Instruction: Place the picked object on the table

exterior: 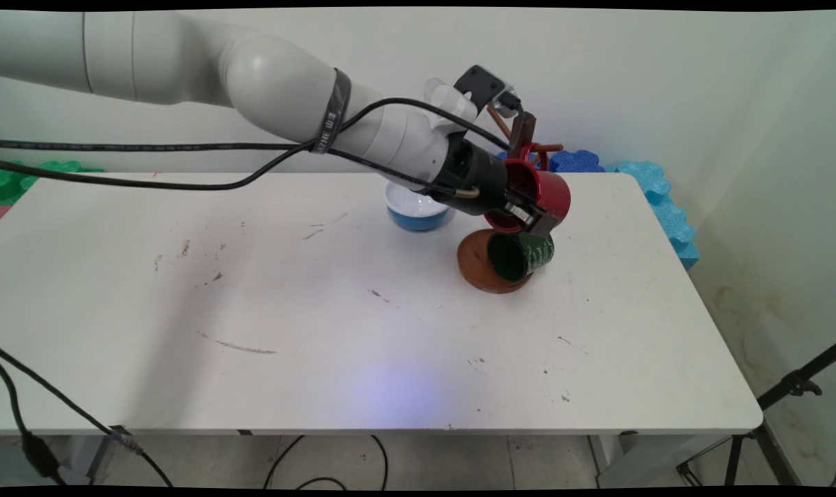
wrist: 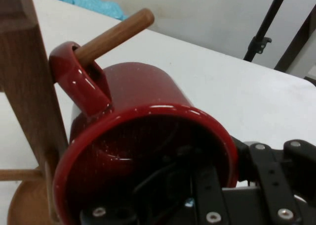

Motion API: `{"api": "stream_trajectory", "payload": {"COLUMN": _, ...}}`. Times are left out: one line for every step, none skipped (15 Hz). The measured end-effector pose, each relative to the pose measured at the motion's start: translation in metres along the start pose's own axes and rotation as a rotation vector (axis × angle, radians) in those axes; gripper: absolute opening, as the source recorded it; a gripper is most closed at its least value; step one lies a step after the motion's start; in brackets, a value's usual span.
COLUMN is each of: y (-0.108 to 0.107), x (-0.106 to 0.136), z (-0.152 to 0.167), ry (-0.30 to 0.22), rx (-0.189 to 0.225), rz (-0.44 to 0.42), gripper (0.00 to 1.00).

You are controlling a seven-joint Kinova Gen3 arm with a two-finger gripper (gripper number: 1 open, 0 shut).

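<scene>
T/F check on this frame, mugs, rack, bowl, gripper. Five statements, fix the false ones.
1. The red mug has its handle looped over a peg of the wooden rack. True.
2. The gripper is shut on the red mug's rim. True.
3. The green mug stands upright on the table. False: it lies tilted by the rack's base.
4. The bowl is red. False: blue outside, white inside.
5. The bowl sits right of the rack. False: left, in the main view.
</scene>
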Motion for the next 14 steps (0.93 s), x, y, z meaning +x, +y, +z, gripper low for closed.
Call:
{"api": "stream_trajectory", "payload": {"y": 0.0, "x": -0.001, "z": -0.001, "ry": 0.0, "rx": -0.001, "rz": 0.003, "gripper": 0.0}}
{"api": "stream_trajectory", "payload": {"y": 0.001, "x": -0.001, "z": -0.001, "ry": 0.001, "rx": -0.002, "rz": 0.006, "gripper": 0.0}}
{"api": "stream_trajectory", "payload": {"y": 0.001, "x": -0.002, "z": -0.002, "ry": 0.002, "rx": -0.003, "rz": 0.007, "gripper": 0.0}}
{"api": "stream_trajectory", "payload": {"y": 0.002, "x": -0.003, "z": -0.003, "ry": 0.002, "rx": -0.005, "rz": 0.009, "gripper": 0.0}}
{"api": "stream_trajectory", "payload": {"y": 0.003, "x": -0.003, "z": -0.004, "ry": 0.004, "rx": -0.007, "rz": 0.011, "gripper": 0.0}}
{"api": "stream_trajectory", "payload": {"y": 0.003, "x": -0.003, "z": -0.006, "ry": 0.005, "rx": -0.009, "rz": 0.013, "gripper": 0.0}}
{"api": "stream_trajectory", "payload": {"y": 0.004, "x": -0.004, "z": -0.006, "ry": 0.006, "rx": -0.01, "rz": 0.013, "gripper": 0.0}}
{"api": "stream_trajectory", "payload": {"y": 0.004, "x": -0.004, "z": -0.008, "ry": 0.009, "rx": -0.012, "rz": 0.016, "gripper": 0.0}}
{"api": "stream_trajectory", "payload": {"y": 0.005, "x": -0.004, "z": -0.009, "ry": 0.011, "rx": -0.014, "rz": 0.017, "gripper": 0.0}}
{"api": "stream_trajectory", "payload": {"y": 0.005, "x": -0.005, "z": -0.01, "ry": 0.012, "rx": -0.014, "rz": 0.019, "gripper": 0.0}}
{"api": "stream_trajectory", "payload": {"y": 0.005, "x": -0.005, "z": -0.011, "ry": 0.014, "rx": -0.016, "rz": 0.02, "gripper": 0.0}}
{"api": "stream_trajectory", "payload": {"y": 0.005, "x": -0.005, "z": -0.012, "ry": 0.016, "rx": -0.017, "rz": 0.023, "gripper": 0.0}}
{"api": "stream_trajectory", "payload": {"y": 0.005, "x": -0.005, "z": -0.013, "ry": 0.019, "rx": -0.017, "rz": 0.025, "gripper": 0.0}}
{"api": "stream_trajectory", "payload": {"y": 0.005, "x": -0.006, "z": -0.015, "ry": 0.021, "rx": -0.018, "rz": 0.027, "gripper": 0.0}}
